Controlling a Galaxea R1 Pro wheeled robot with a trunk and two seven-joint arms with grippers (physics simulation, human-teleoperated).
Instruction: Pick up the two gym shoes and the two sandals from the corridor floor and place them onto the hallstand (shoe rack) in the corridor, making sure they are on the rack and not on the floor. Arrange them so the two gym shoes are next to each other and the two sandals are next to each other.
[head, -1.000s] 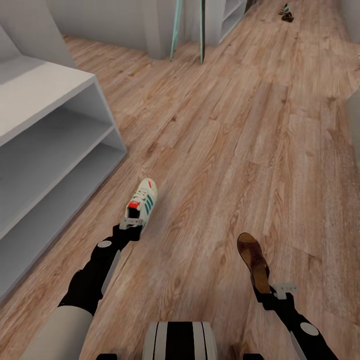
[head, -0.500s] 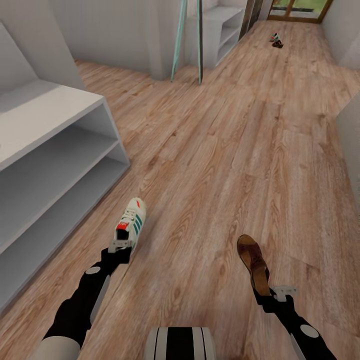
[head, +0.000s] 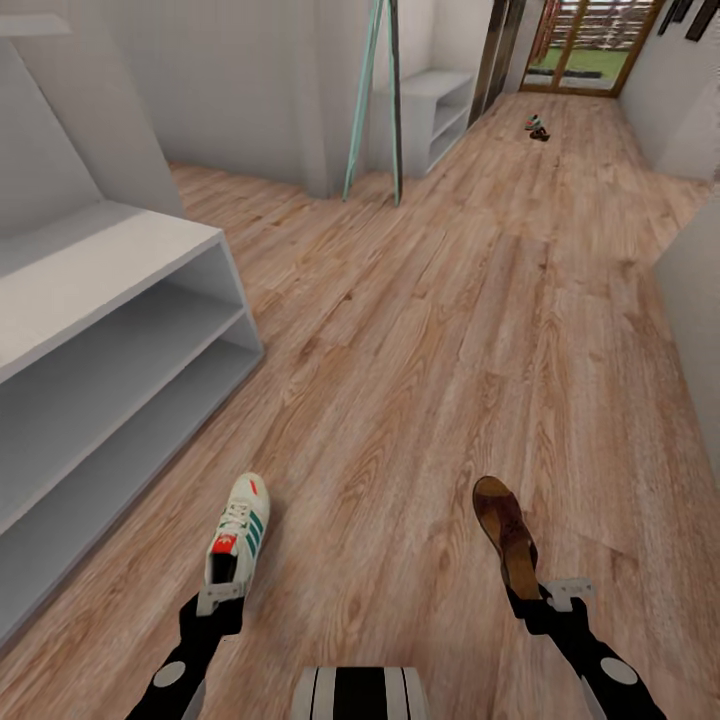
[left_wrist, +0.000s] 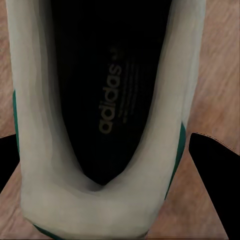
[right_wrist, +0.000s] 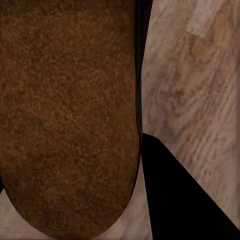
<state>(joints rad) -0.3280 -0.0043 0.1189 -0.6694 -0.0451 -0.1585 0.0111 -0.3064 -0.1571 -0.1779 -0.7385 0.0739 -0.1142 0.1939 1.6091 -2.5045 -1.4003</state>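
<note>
Holding a gym shoe (head: 238, 540) by its heel, my left gripper (head: 222, 598) sits low at the left of the head view, its fingers closed on the shoe's rear so the toe points away from me, above the corridor floor (head: 430, 350). From the left wrist camera I look straight into the shoe's dark opening (left_wrist: 107, 100), with printed lettering on the insole and white walls edged with green, and a black finger (left_wrist: 215, 185) against one side.

My right gripper (head: 545, 598) is clamped on the heel end of a brown sandal (head: 505, 535), which also stretches forward over the planks. The right wrist camera shows the sandal's rough brown surface (right_wrist: 67, 115) close up, with a black finger (right_wrist: 182, 195) beside it and wood grain beyond.

To my left stands the hallstand (head: 110, 330), pale grey-white, with two open tiers under its bench top. Far down the corridor, near a glazed doorway (head: 590, 45), another gym shoe (head: 535, 122) and a dark sandal (head: 541, 135) lie together on the floor, too small to make out in detail. A teal-framed object (head: 372, 100) leans by the wall near a second low grey unit (head: 435, 110).
</note>
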